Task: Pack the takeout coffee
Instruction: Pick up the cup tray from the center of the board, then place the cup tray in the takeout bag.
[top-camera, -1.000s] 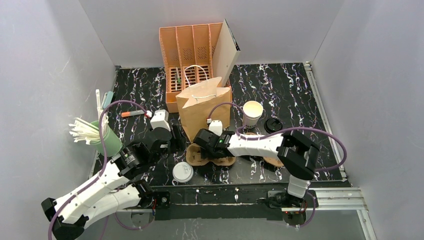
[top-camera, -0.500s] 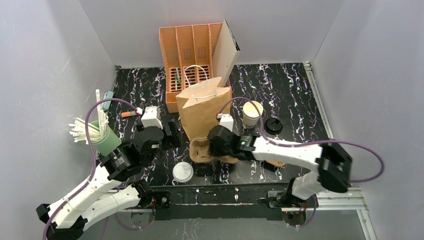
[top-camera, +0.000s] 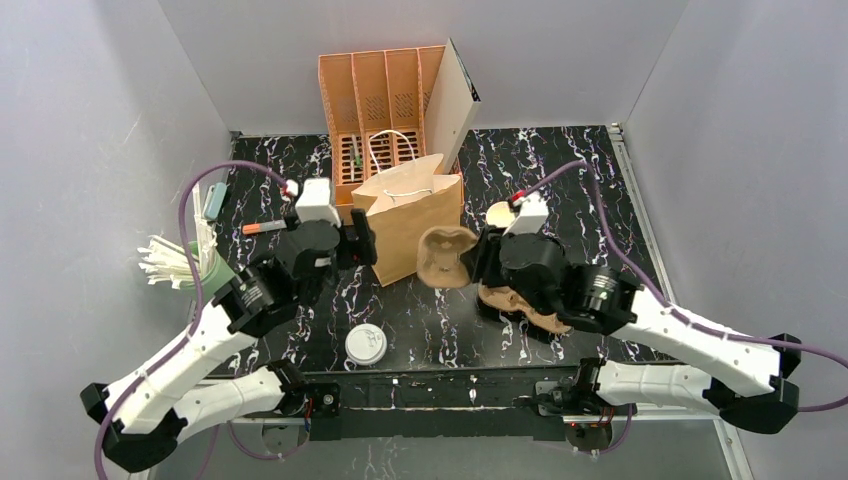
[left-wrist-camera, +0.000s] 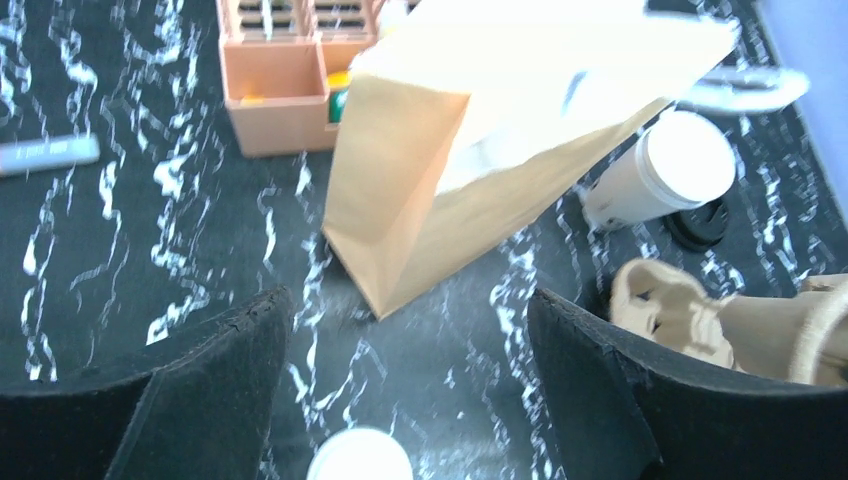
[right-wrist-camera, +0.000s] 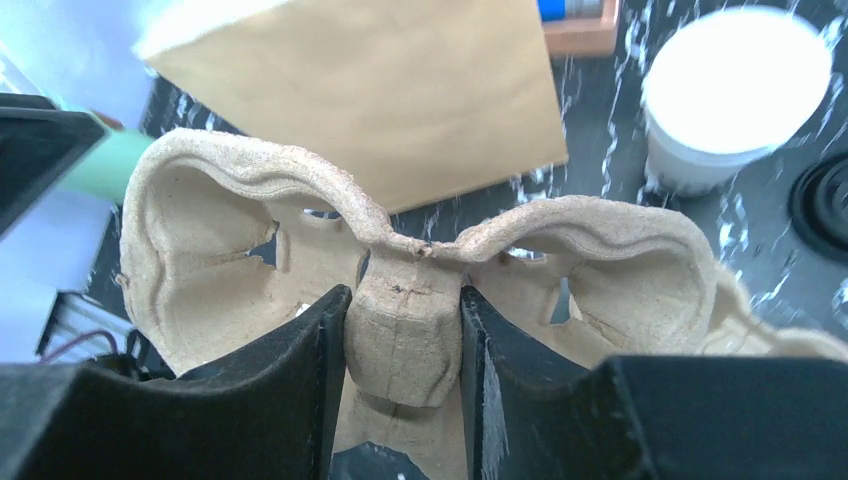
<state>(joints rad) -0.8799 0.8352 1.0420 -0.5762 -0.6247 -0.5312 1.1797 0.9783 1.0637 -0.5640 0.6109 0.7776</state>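
Takeout coffee: the small white paper cup (left-wrist-camera: 665, 170), pale cream inside and uncovered, stands on the black white-veined marble-pattern worktop (top-camera: 570, 170). It is to the right of the bag and, in the overhead view, just behind the right wrist.
Cup lid: the round black plastic lid (left-wrist-camera: 700, 222) lies flat on the worktop just beside the cup's base, not on the cup.
Right end effector (right-wrist-camera: 400, 300): its two black fingers pinch the centre post of a tan moulded-pulp cup carrier (top-camera: 447, 256), one finger on each side, with a well either side of the grip.
Carrier position: just beside the bag's right edge, between the bag and the right wrist.
Left end effector (left-wrist-camera: 408, 300): the fingers are spread wide with nothing between them. It hovers over the worktop at the bag's left side, pointing towards the bag.
Bag: an upright brown paper bag (top-camera: 410, 225) with white cord handles stands in front of the organiser.
Organiser: an orange slotted plastic desk organiser (top-camera: 375, 100) sits at the back of the worktop, with a white board (top-camera: 458, 95) leaning at its right end.
Flat lid: a flat white round lid (top-camera: 366, 344) lies near the front edge, well apart from the cup.
Straws: a green cup (top-camera: 218, 272) of white straws (top-camera: 165, 262) stands at the left edge, beside the left arm.
Second carrier: more tan pulp (top-camera: 520, 305) lies on the worktop under the right wrist, its shape mostly hidden.
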